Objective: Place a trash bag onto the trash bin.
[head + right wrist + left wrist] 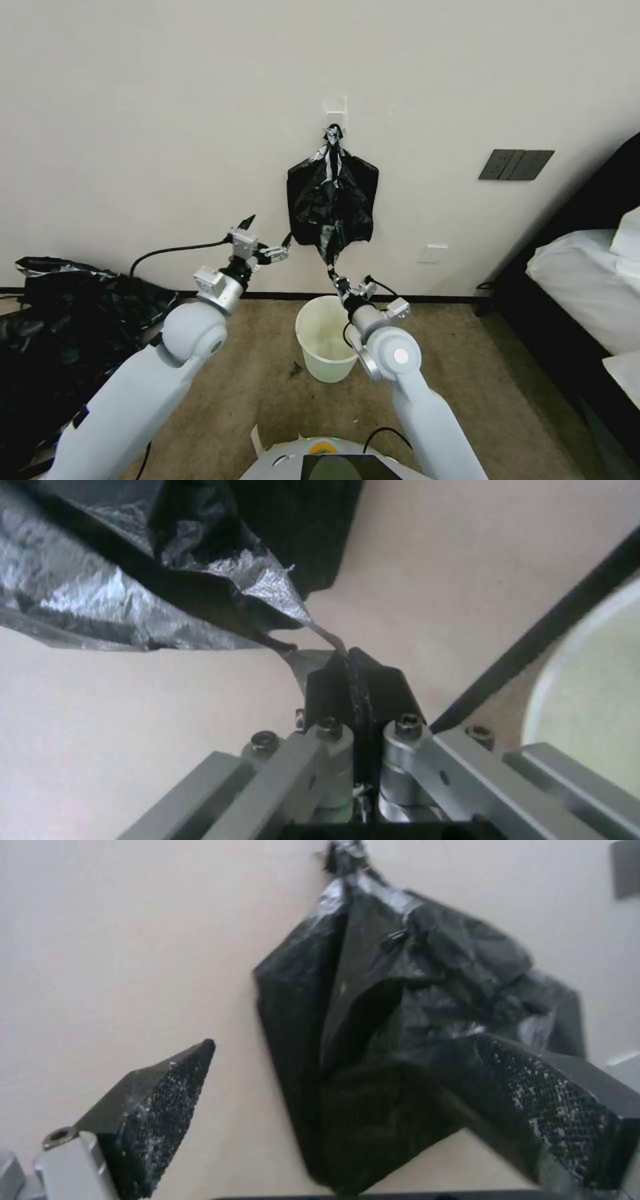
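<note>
The trash bag (332, 200) hangs crumpled and glossy black from a hook on the wall, above the trash bin (330, 363), a cream-white bucket on the carpet. My right gripper (333, 275) is just above the bin's rim, shut on a thin strand at the bag's lower end; the right wrist view has the gripper (350, 656) pinching that strand of the bag (167, 595), with the bin (593, 690) beside it. My left gripper (270, 229) is open next to the bag's lower left corner. In the left wrist view the gripper (345, 1040) frames the bag (413, 990) without touching it.
A white hook (335, 107) holds the bag on the wall. A large heap of black plastic sheeting (60, 320) lies at the left. A bed with white linen (580, 287) stands at the right. A dark switch panel (515, 164) and an outlet (433, 253) are on the wall.
</note>
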